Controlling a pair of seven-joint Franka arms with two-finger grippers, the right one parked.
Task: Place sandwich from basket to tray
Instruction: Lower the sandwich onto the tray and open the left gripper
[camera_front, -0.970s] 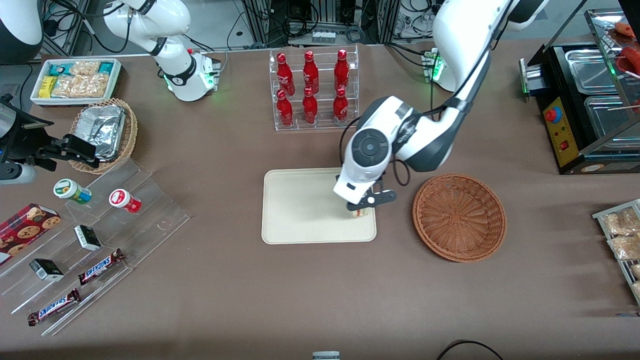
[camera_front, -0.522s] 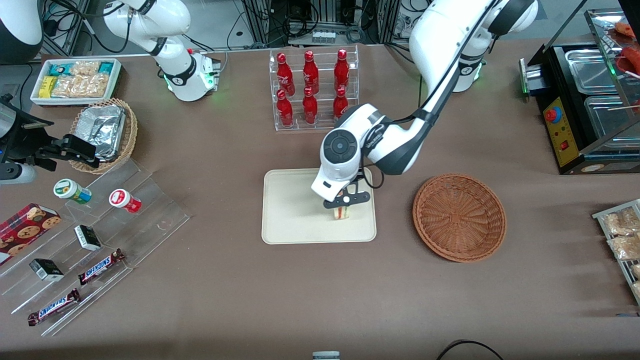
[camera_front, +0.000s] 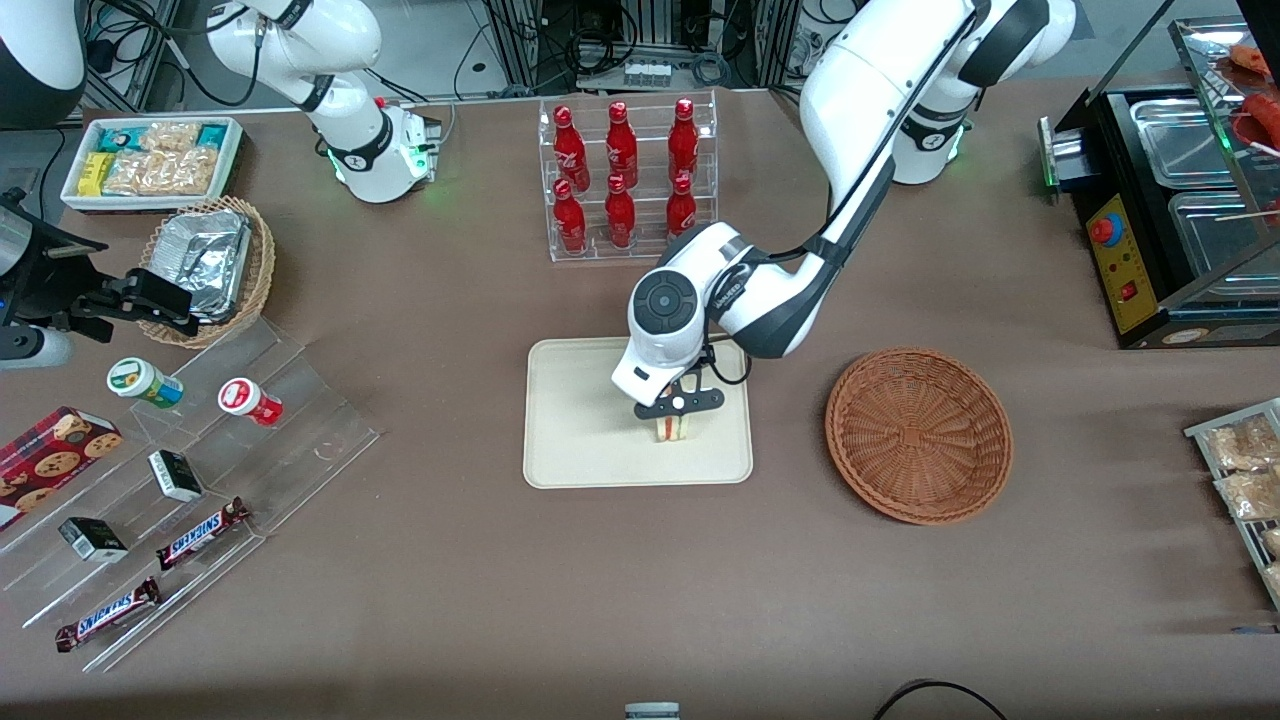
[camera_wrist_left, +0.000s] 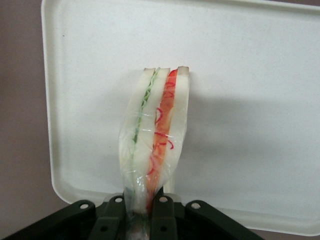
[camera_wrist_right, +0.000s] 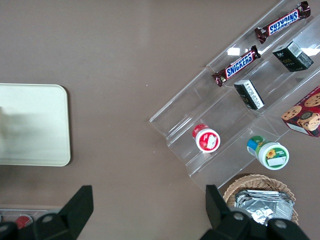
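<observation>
Brown cloth covers the whole table (camera_front: 450, 600), so you've got a plain backdrop to read the grip against. Start at the fingers (camera_wrist_left: 162, 217): the two black pads are pinched narrow on one end of the small triangular sandwich wedge (camera_wrist_left: 152, 135), pale bread with red and green filling, wrapped in clear film. That puts the left gripper (camera_front: 672, 418) over the flat cream rectangular tray (camera_front: 570, 400) with the sandwich (camera_front: 672, 428) hanging edge-on below it, on the side of the tray nearer the round reddish-brown wicker basket (camera_front: 918, 434), which sits just beside the tray and looks like it has nothing in it. From the front view I can't tell if the sandwich is touching the tray or hovering just above. In the wrist view the bread bows a bit between the pads, so I'd guess it's soft and light, and the film probably makes it slippery; a hard squeeze would likely crush the layers. You're holding it near one tip, which seems fine for something this light, though it may flop onto its side when you let go. I'd say you're nearly done; what's left is lowering and opening. Farther from the front camera, the clear rack of red bottles (camera_front: 625, 175) stands well apart.
</observation>
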